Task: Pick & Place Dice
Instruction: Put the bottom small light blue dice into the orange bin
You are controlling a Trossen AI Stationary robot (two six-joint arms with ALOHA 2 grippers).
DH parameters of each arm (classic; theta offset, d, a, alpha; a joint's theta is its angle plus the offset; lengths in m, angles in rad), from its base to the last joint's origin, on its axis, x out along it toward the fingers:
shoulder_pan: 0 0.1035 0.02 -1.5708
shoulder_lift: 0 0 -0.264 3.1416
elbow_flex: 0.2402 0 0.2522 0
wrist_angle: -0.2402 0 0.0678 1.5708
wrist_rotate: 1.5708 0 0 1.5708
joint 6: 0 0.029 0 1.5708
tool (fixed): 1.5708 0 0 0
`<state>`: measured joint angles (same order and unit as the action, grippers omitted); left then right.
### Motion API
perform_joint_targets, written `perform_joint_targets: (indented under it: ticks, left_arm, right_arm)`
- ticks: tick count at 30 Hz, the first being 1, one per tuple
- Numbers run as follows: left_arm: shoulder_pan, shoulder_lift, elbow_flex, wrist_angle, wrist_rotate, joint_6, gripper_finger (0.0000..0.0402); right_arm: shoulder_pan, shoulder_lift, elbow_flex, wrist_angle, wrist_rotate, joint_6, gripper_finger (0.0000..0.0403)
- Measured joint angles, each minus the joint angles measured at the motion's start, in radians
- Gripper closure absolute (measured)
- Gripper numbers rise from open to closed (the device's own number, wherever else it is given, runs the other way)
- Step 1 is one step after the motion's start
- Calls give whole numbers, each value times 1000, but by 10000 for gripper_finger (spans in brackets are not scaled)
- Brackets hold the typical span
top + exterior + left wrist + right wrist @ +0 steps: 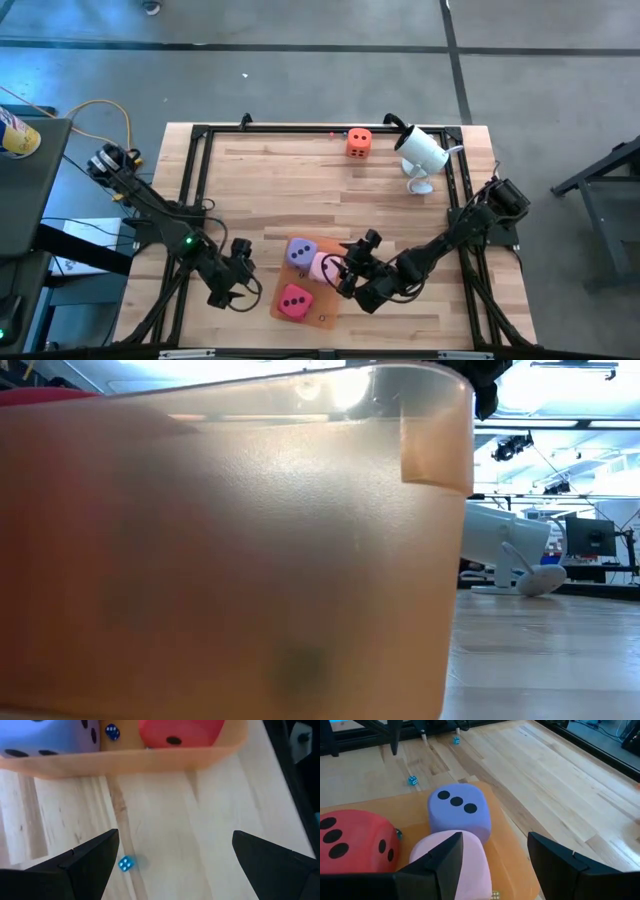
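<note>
A shallow translucent orange tray point(322, 316) lies near the table's front edge. In it rest a purple die point(301, 251), a pink die point(323, 266) and a red die point(293, 301). An orange die point(359, 142) sits alone on the wood at the far side. My right gripper point(495, 840) hangs open over the tray. The pink die point(470, 865) lies partly under one of its fingers. My left gripper point(175, 837) is open just left of the tray, slanting down at bare wood. A tiny blue die point(126, 864) lies beside one of its fingers. My right gripper has one finger point(440, 865) in front of the pink die's top point(472, 855), and I cannot tell whether it touches. The other finger stands clear of the die. The die rests in the tray, against the purple die.
A white camera point(420, 150) stands at the far right, near the orange die. One more tiny blue die lies on the wood left of the tray. The tray's wall point(230, 550) fills most of the low view. A black frame point(200, 135) runs around the table.
</note>
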<state>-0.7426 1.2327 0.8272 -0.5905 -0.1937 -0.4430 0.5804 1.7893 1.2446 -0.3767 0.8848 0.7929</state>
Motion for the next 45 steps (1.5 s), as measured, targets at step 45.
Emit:
perform_joint_targets:
  ticks: [45]
  left_arm:
    - [-2,212,0,-91,-161,-330,23]
  right_arm:
    - [4,0,0,7,-78,-11,191]
